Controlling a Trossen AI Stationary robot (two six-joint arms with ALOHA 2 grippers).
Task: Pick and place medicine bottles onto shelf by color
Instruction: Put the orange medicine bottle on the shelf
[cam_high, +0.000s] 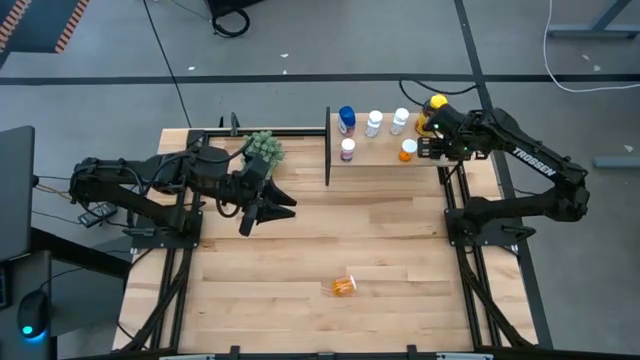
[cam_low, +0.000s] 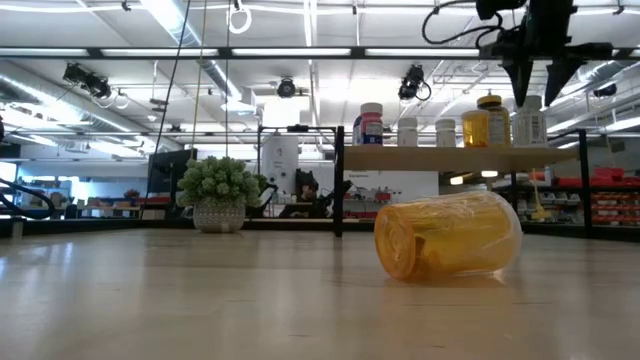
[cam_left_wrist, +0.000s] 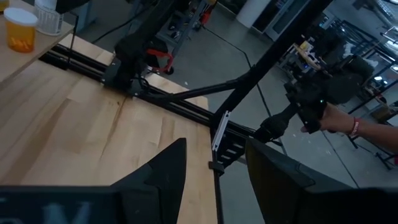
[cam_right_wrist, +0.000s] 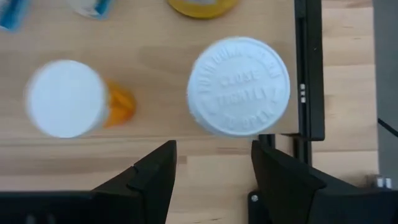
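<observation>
Body notes. Both my arms are dark, near-black, built of jointed tubular links with boxy housings.

My right arm's long link carries white "TROSSEN" lettering; small green indicator lights glow on the housing just behind my right gripper (cam_high: 432, 140). Black cables loop above that wrist.

My left gripper (cam_high: 246, 226) ends in two tapered black fingers (cam_left_wrist: 163, 169), matte, wedge-shaped, with flat inner faces. Black cabling bundles along the link behind them.

My right fingers (cam_right_wrist: 155, 171) are the same matte black wedges, edges slightly bevelled.
</observation>
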